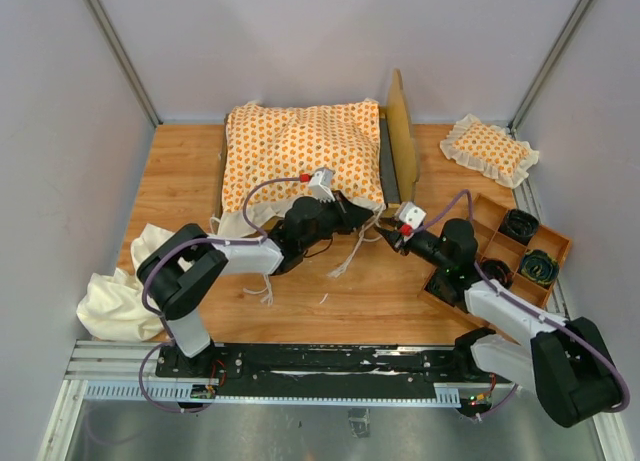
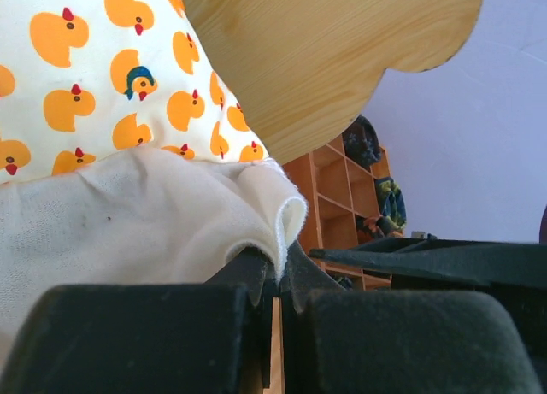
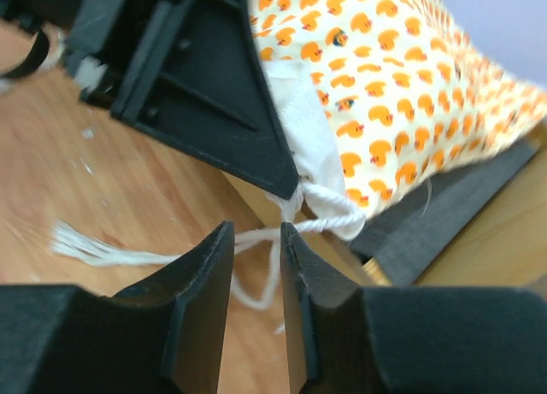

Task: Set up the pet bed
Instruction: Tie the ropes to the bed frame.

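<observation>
The pet bed's light-wood frame stands at the back of the table, with its scalloped headboard (image 1: 404,141) (image 2: 325,61) on the right. The big orange-patterned cushion (image 1: 300,159) (image 2: 94,78) (image 3: 393,78) lies on it. A strip of the grey fabric base (image 3: 436,214) shows beside the cushion. My left gripper (image 1: 366,221) (image 2: 275,270) is shut on the cushion's cream ruffle (image 2: 171,223) at the near right corner. My right gripper (image 1: 386,237) (image 3: 256,230) is open just in front of that corner. A white tie string (image 3: 320,226) runs across just past its tips and is not pinched.
A small square ruffled pillow (image 1: 490,149) lies at the back right. A wooden compartment tray (image 1: 548,243) with dark items stands under the right arm. A crumpled cream cloth (image 1: 115,301) lies at the front left. Loose strings (image 1: 345,261) trail on the table.
</observation>
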{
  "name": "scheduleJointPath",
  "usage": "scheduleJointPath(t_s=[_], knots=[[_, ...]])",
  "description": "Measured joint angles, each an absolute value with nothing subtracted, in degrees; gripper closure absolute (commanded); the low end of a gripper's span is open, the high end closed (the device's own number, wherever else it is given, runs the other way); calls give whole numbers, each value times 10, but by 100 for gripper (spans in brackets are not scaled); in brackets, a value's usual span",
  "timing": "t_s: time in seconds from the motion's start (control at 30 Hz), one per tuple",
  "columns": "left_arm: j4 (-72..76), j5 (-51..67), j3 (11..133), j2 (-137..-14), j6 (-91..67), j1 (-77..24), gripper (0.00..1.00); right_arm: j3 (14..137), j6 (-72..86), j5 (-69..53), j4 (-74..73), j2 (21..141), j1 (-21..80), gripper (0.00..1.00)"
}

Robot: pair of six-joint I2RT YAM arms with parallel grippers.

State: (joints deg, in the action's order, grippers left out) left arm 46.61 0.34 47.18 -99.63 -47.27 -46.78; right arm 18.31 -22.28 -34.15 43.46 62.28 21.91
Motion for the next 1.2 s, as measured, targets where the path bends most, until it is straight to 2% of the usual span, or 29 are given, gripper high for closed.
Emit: scheduleJointPath(t_s=[0.27,0.4,0.6,1.0,1.2], knots=[[466,-19,431,-953,-463,-471,95,222,133,-199,259,545,222,69],[466,-24,414,-941,-463,-475,95,229,223,-169,192,542,227,69],[466,-25,390,-940,-465,-482,92,299,277,-121,105,571,251,64],[466,-25,378,-936,-462,-485,90,424,319,-18,69,708,307,63],[466,-26,355,-907,-454,-486,87,490,279,48,41,775,307,76]])
